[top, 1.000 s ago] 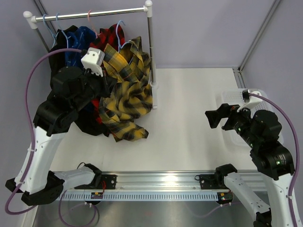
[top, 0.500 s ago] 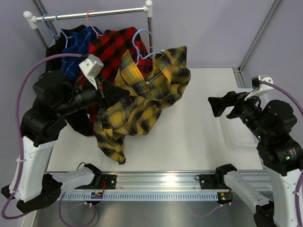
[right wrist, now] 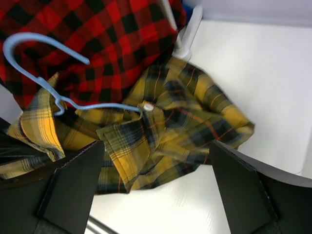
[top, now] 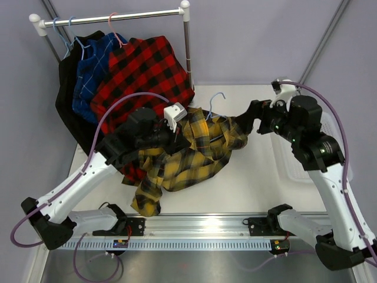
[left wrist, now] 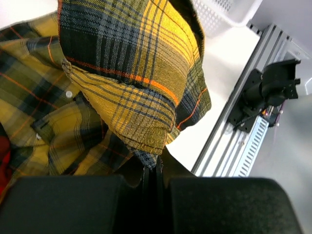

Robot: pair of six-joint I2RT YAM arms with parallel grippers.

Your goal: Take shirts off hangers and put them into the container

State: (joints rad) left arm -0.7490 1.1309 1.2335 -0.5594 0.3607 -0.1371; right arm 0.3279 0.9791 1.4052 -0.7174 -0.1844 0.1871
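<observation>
The yellow-and-black plaid shirt [top: 188, 159] is held up above the worktop [top: 247, 188] in front of the rail [top: 118, 16], with a light blue hanger [right wrist: 102, 106] at its collar. The left fingers [left wrist: 219, 204] are pinched on its cloth, and the right fingers [right wrist: 243, 190] hover over it, spread wide.

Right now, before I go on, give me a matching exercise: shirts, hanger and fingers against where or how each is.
1 yellow-and-black plaid flannel shirt
2 red-and-black plaid flannel shirt
3 light blue wire hanger
4 right fingers

a on the silver metal rail
b open, empty
c in the yellow shirt's collar
d pinched by the left fingers, above the white table

Pairs: 1-d, 2-a, 3-c, 4-b
</observation>
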